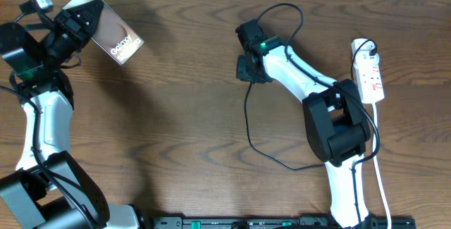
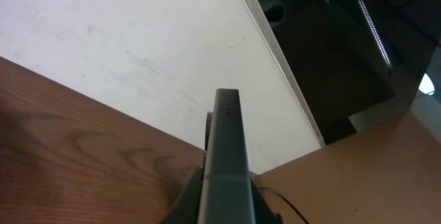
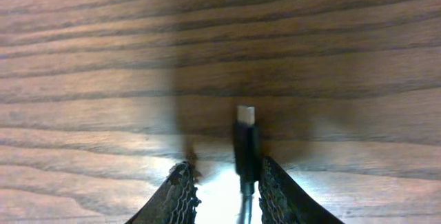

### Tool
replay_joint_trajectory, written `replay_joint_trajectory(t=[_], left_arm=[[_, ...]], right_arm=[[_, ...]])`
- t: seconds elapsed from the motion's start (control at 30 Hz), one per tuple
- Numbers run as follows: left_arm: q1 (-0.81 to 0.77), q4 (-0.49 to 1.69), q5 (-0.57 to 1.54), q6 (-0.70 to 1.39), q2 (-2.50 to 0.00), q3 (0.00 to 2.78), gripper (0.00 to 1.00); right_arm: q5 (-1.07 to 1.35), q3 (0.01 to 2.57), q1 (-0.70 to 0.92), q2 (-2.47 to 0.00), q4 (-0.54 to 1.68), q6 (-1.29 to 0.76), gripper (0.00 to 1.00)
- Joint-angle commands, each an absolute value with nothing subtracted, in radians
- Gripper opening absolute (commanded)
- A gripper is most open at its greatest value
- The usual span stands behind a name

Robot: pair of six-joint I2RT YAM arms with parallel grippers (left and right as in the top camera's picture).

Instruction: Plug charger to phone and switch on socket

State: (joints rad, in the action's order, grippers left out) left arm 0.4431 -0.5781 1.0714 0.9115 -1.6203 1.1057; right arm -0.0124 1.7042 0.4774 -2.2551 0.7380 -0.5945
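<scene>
Brown wood stretches open between the two arms. The left gripper is clenched on the phone, holding it tilted near the far left corner of the table, its thin edge toward the wrist camera. The right gripper is closing on the charger, whose plug tip pokes out over the wood. The socket lies along the right edge, well apart
</scene>
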Motion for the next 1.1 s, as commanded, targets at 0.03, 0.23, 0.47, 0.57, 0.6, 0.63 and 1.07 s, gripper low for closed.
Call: replay_joint_trajectory(t=[0.03,0.23,0.47,0.57,0.6,0.63,1.07], left_arm=[[0.442,-0.587,1.092,0.899,-1.601,1.117,0.07],[0.442,-0.587,1.092,0.899,-1.601,1.117,0.08],[0.442,-0.587,1.092,0.898,-1.601,1.117,0.08],[0.442,-0.587,1.092,0.898,-1.601,1.117,0.07],[0.442,-0.587,1.092,0.899,-1.601,1.117,0.08],[0.442,-0.587,1.092,0.898,-1.601,1.117,0.08],[0.442,-0.587,1.092,0.898,-1.601,1.117,0.07]], right_arm=[[-0.016,1.675,0.492,-2.276,0.740,-0.599,0.25],[-0.017,1.671,0.492,-2.276,0.731,-0.605,0.13],[-0.032,1.671,0.492,-2.276,0.712,-0.605,0.07],[-0.036,1.671,0.492,-2.276,0.700,-0.599,0.05],[-0.035,1.671,0.491,-2.276,0.692,-0.593,0.05],[-0.035,1.671,0.491,-2.276,0.682,-0.589,0.04],[0.063,1.671,0.490,-2.276,0.607,-0.521,0.01]])
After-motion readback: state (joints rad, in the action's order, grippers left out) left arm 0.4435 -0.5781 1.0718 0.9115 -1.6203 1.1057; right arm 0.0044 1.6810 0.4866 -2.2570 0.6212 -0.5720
